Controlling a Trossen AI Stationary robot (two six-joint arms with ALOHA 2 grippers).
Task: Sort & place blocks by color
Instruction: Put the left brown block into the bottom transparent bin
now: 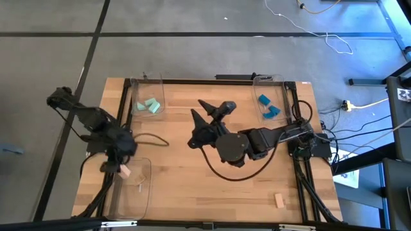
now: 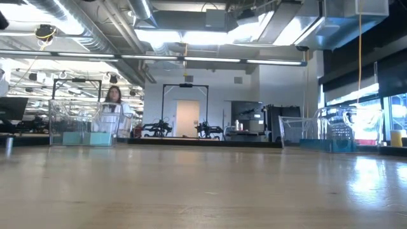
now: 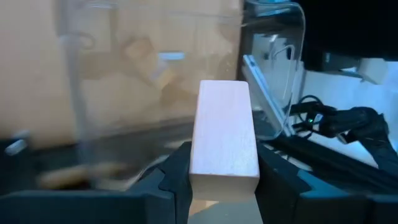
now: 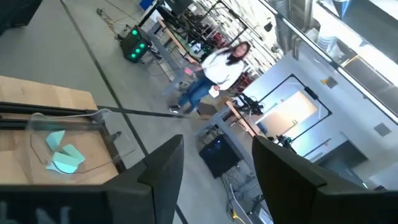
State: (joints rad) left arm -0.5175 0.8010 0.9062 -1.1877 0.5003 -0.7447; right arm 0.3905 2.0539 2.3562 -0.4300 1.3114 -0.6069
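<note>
Wooden table, three clear trays, person in the room

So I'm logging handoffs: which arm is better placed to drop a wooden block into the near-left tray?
Left. Its end effector is shut on a wooden block at that clear tray. The right end effector is open, empty, mid-table.

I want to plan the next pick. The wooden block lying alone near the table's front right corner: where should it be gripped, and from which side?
Grip the wooden block across its two long sides, coming straight down from above. It lies flat on the bare table with nothing beside it, so the jaws likely have room on both sides. It looks slightly turned, so probably rotate the wrist to match. The right gripper, open and empty, is the free one; the left gripper holds another block.
</note>
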